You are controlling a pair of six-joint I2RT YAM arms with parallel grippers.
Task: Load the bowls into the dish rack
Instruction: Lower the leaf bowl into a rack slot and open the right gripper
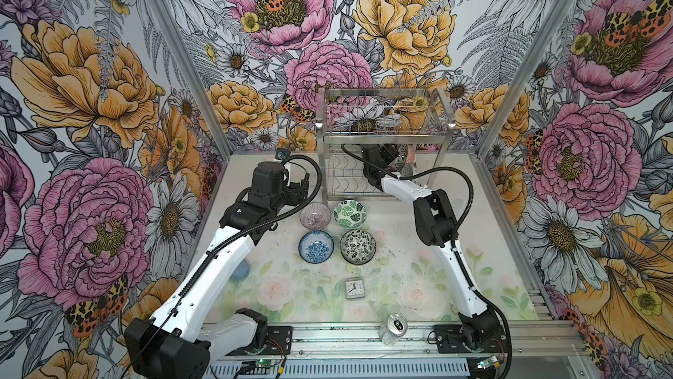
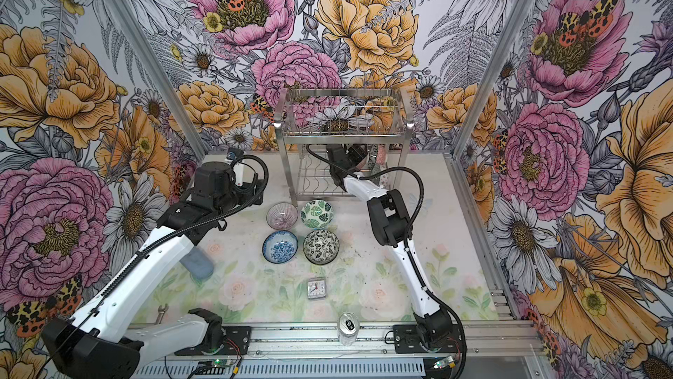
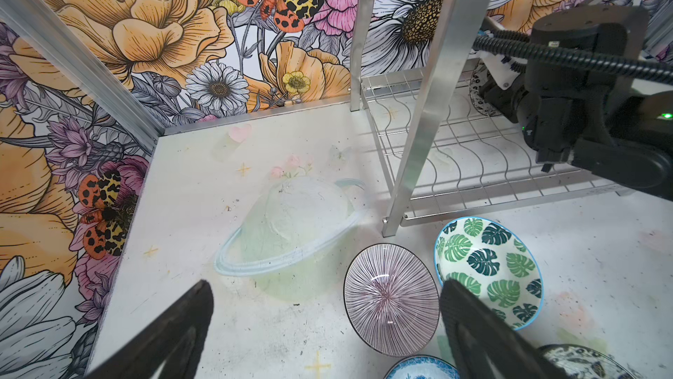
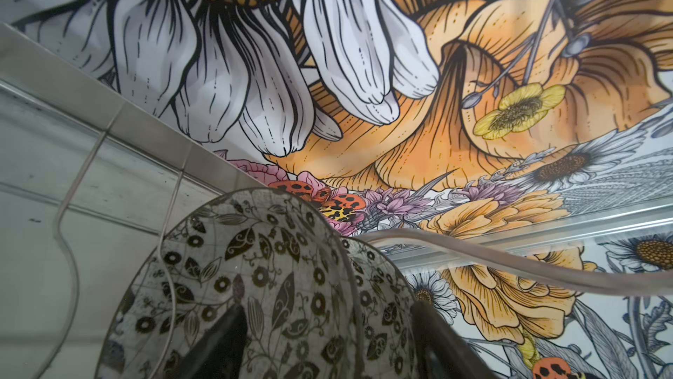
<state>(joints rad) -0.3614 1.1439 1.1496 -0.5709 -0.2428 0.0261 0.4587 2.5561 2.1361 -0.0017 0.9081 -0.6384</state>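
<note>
Four bowls lie on the table in both top views: pink striped (image 1: 315, 215), green leaf (image 1: 350, 213), blue floral (image 1: 316, 246) and black-and-white floral (image 1: 358, 246). Behind them stands the steel dish rack (image 1: 322, 162). My right arm reaches into its lower wavy-wire tier (image 3: 473, 155). In the right wrist view my right gripper (image 4: 327, 306) is open, one finger on each side of the rim of a black-and-white floral bowl (image 4: 255, 249) standing on edge. More bowls (image 1: 407, 157) stand just past it. My left gripper (image 3: 326, 282) hangs open and empty beside the pink striped bowl (image 3: 391, 299).
A small square clock (image 1: 353, 288) lies in front of the bowls, and a silver can (image 1: 392, 328) stands at the front rail. A grey-blue object (image 2: 198, 262) shows under my left arm. The rack's upper basket tier (image 1: 382, 111) overhangs my right wrist.
</note>
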